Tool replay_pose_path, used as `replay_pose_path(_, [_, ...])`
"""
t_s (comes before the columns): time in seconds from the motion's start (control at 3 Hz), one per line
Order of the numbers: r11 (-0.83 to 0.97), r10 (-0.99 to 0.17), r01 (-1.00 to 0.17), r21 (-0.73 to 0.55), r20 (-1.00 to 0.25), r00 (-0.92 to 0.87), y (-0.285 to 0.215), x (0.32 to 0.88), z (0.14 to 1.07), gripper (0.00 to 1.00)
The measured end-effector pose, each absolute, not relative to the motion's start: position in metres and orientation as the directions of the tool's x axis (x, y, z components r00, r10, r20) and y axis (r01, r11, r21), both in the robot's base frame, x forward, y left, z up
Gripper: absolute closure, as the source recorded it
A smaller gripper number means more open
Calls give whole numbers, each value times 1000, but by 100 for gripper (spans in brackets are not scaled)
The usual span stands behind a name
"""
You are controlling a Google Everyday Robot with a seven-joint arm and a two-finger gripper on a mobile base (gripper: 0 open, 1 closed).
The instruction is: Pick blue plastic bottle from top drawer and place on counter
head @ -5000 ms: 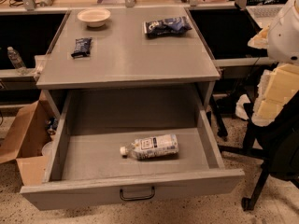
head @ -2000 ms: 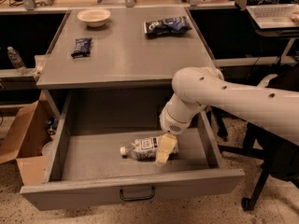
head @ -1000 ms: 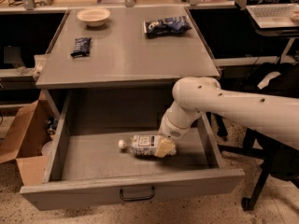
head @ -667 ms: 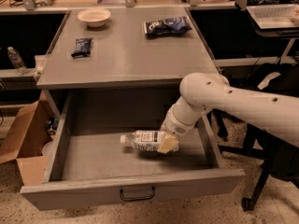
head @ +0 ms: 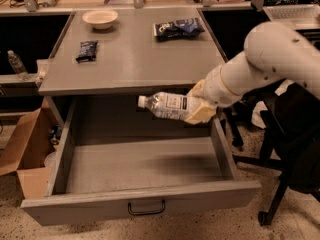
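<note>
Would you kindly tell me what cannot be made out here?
Camera view: the bottle's base, covered by the hand gripping it above the drawer.
Camera view: the bottle's label print, too small to read.
Camera view: the arm, cut off by the right edge.
Camera view: the counter's right front corner, behind the arm.

1 pale, white-capped blue plastic bottle [head: 167, 105], clasped by 1 cream two-finger gripper [head: 198, 109] over 1 grey top drawer [head: 90, 210]. 1 smaller clear bottle [head: 16, 64] far left. The 1 grey counter [head: 135, 59] bears 1 white round bowl [head: 100, 18] and 2 dark snack packets [head: 87, 50] [head: 178, 28]. 1 brown cardboard box [head: 25, 149].
</note>
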State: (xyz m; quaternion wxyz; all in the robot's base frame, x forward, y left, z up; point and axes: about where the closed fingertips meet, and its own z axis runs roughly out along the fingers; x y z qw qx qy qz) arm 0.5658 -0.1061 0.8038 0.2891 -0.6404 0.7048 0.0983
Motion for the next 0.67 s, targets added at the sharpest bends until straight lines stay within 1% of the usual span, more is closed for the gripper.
replay_pose_path(0.67, [157, -842, -954, -257, -539, 7, -104, 573, 815, 100])
